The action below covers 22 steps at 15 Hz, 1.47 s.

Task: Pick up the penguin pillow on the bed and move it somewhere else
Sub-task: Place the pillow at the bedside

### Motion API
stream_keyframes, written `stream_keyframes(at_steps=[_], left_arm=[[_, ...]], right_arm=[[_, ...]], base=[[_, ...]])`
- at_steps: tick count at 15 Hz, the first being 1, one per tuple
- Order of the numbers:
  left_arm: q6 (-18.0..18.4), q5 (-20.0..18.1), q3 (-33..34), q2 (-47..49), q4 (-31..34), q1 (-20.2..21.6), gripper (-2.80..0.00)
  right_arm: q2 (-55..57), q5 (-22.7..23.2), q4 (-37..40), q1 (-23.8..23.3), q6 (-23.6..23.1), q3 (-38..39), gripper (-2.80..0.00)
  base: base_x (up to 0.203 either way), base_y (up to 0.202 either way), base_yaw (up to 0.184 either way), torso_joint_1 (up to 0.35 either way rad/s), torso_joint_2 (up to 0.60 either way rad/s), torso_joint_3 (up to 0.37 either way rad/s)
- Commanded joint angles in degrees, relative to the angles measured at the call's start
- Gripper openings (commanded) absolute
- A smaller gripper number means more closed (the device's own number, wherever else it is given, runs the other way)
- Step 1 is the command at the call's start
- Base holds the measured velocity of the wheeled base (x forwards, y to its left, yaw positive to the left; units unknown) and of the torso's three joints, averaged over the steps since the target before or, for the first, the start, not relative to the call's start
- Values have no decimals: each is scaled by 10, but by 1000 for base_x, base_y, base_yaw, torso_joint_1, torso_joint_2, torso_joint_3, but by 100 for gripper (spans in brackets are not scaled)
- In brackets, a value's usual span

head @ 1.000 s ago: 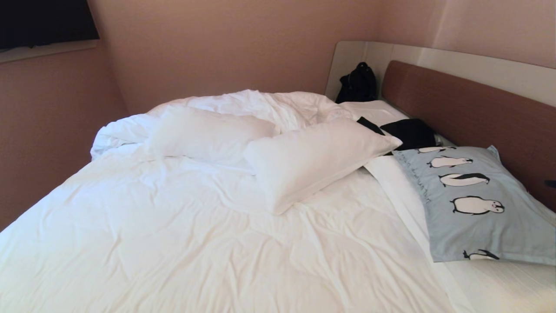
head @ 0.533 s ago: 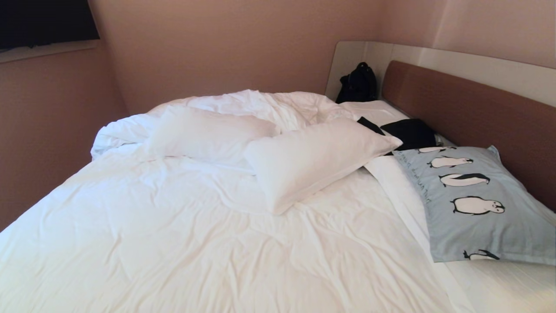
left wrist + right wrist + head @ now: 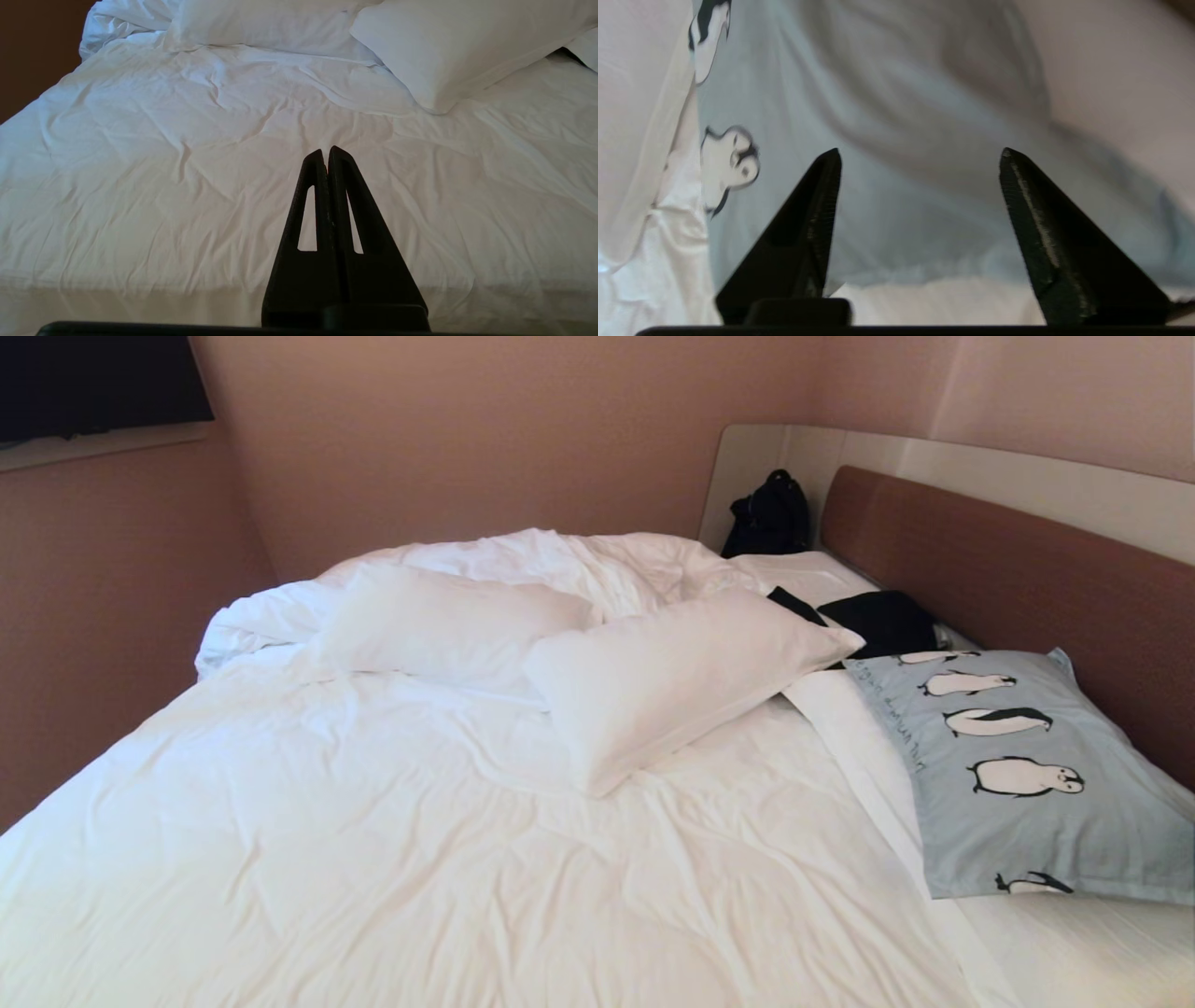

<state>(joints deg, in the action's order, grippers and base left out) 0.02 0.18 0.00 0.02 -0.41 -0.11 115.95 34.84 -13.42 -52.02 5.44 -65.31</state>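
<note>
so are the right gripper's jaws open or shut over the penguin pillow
Open: in the right wrist view the right gripper shows a wide gap between its jaws, with the penguin pillow visible through it.

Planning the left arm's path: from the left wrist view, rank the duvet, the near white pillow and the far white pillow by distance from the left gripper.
1. Duvet, directly beneath the left gripper.
2. Near white pillow, ahead, toward the headboard side.
3. Far white pillow, farther back.

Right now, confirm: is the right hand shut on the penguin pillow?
No, the right hand is open, fingers apart over the penguin pillow.
</note>
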Motion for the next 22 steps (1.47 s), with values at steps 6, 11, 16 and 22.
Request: stream_keyframes(at_steps=[6,11,16,22], left_arm=[[0,0,0,0,0,0,-280],[0,0,0,0,0,0,-280],[1,0,0,0,0,0,-280],[0,0,0,0,0,0,-280]], right_arm=[[-5,2,6,-4,-262,-28,0],[36,12,-4,-12,-376,-12,0],[48,52,-3,-7,-422,-49,0],[70,99,-3,-1,-451,-23,0]], base=[[0,0,0,0,0,0],[0,0,0,0,0,0],[0,0,0,0,0,0],[0,0,0,0,0,0]])
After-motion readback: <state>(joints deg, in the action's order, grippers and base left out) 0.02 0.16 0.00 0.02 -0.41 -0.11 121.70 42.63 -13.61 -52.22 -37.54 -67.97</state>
